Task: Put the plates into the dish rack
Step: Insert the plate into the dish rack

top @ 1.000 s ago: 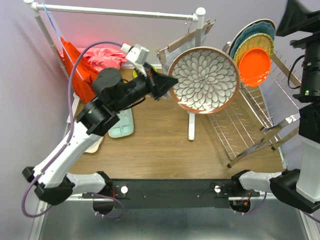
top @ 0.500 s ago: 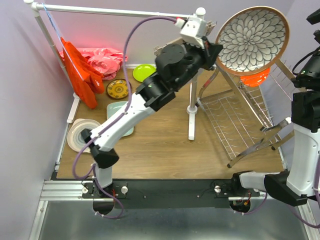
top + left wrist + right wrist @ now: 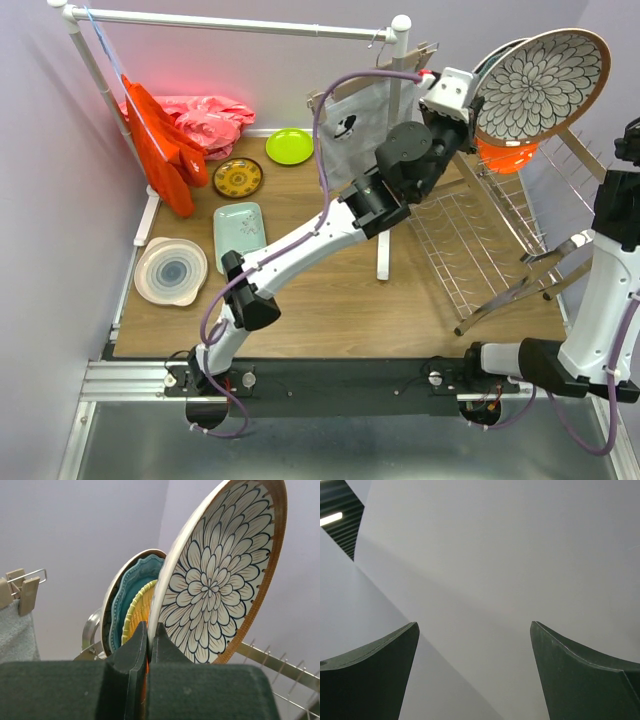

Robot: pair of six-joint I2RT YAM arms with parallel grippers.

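My left gripper (image 3: pixel 468 118) is shut on the lower rim of a brown-rimmed white-floral plate (image 3: pixel 540 85), held on edge above the back of the dish rack (image 3: pixel 480 250). In the left wrist view the fingertips (image 3: pixel 149 628) pinch that plate (image 3: pixel 220 580) just in front of a brown-rimmed plate (image 3: pixel 107 612), a teal scalloped one (image 3: pixel 125 611) and a woven yellow one (image 3: pixel 138 611) standing in the rack. An orange plate (image 3: pixel 505 156) shows below. Lime green (image 3: pixel 289 146), yellow-brown patterned (image 3: pixel 238 178), mint tray (image 3: pixel 240 235) and white ringed (image 3: pixel 171 270) plates lie on the table. My right gripper (image 3: pixel 475 630) is open, facing bare wall.
A white pipe rail (image 3: pixel 230 22) spans the back, with red cloth (image 3: pixel 160 150) and pink cloth (image 3: pixel 205 115) at its left. A grey cloth (image 3: pixel 355 125) hangs clipped near the rail's right post (image 3: pixel 384 230). The right arm (image 3: pixel 615 250) stands upright at the right edge.
My left arm has swung the floral plate from mid-table rightward and up to above the rack's back, near the standing plates. The right gripper stays open.
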